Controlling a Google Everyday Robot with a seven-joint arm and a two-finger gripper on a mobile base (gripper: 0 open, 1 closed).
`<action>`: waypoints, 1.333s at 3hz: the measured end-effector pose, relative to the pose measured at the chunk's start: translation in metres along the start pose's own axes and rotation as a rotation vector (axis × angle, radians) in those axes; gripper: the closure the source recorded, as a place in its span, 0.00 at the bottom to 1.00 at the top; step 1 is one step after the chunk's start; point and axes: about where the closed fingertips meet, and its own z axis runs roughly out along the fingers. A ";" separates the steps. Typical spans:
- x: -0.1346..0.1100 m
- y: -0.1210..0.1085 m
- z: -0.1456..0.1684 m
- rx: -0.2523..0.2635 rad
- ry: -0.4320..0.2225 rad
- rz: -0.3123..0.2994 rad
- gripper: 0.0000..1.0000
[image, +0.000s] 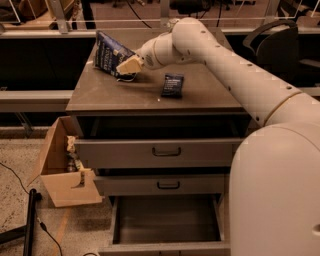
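A dark blue chip bag stands tilted at the back left of the cabinet top. My gripper reaches in from the right and sits right against the bag's lower right side, close to the surface. A small dark blue packet lies flat near the middle of the top, to the right of the gripper and apart from it. My white arm stretches across the top's right half.
The cabinet's bottom drawer is pulled out, while the top drawer stands slightly out. A cardboard box sits on the floor to the left. A black cable runs over the floor. A chair stands at the back right.
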 end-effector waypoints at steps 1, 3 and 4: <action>0.013 0.002 0.014 -0.028 -0.007 0.020 0.63; -0.006 0.020 -0.021 -0.157 -0.105 -0.024 1.00; -0.007 0.060 -0.081 -0.239 -0.131 -0.042 1.00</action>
